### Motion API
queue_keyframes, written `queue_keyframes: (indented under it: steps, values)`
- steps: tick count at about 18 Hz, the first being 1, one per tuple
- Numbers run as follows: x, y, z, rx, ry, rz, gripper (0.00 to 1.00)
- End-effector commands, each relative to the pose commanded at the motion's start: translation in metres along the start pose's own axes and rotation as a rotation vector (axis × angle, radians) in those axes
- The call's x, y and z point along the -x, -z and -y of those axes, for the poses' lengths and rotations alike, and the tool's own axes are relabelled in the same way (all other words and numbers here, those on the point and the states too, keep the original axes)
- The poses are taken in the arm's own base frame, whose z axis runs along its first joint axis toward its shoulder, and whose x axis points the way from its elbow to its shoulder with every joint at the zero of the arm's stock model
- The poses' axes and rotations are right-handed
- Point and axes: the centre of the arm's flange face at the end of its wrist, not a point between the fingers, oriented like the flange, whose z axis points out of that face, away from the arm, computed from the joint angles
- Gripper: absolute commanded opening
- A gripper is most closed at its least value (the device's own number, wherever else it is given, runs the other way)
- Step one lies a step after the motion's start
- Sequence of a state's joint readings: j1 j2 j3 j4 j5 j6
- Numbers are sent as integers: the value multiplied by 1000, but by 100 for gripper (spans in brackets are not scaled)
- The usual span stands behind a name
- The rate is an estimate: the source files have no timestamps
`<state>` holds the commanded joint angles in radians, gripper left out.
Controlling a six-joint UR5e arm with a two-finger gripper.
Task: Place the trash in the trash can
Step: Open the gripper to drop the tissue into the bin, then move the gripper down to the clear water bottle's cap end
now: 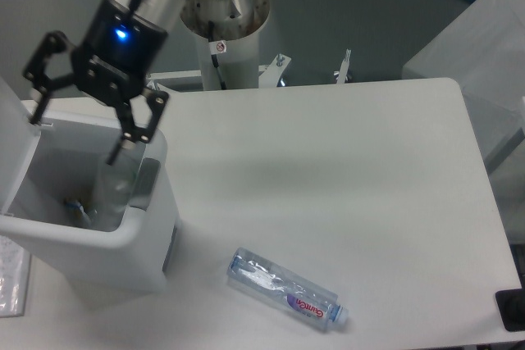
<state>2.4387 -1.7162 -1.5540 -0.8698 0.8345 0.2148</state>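
Note:
My gripper (75, 130) hangs open over the mouth of the white trash can (90, 261) at the table's left, with nothing between its fingers. Just below the right finger, a pale whitish wrapper (111, 192) lies inside the can against its right wall. Some blue-tinged trash (76, 205) shows deeper in the can. The clear plastic bottle (286, 289), with a red-and-blue label and white cap, lies on its side on the table near the front edge, well to the right of the can.
The can's lid (11, 141) stands open at the far left. A clear packet (10, 283) lies at the left edge. A black object (512, 309) sits at the front right corner. The arm's base (225, 18) stands behind the table.

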Motion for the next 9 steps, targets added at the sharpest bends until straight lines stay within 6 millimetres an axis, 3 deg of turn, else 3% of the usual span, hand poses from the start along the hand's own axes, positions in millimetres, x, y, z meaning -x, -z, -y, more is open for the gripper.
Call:
queue_keyframes:
  steps: [3,6,9]
  values:
    - [67,-4,-8,17,108,45,100]
    - [134,-16,-39,77,216,129,100]
    - [163,-33,-42,106,303,169,100]
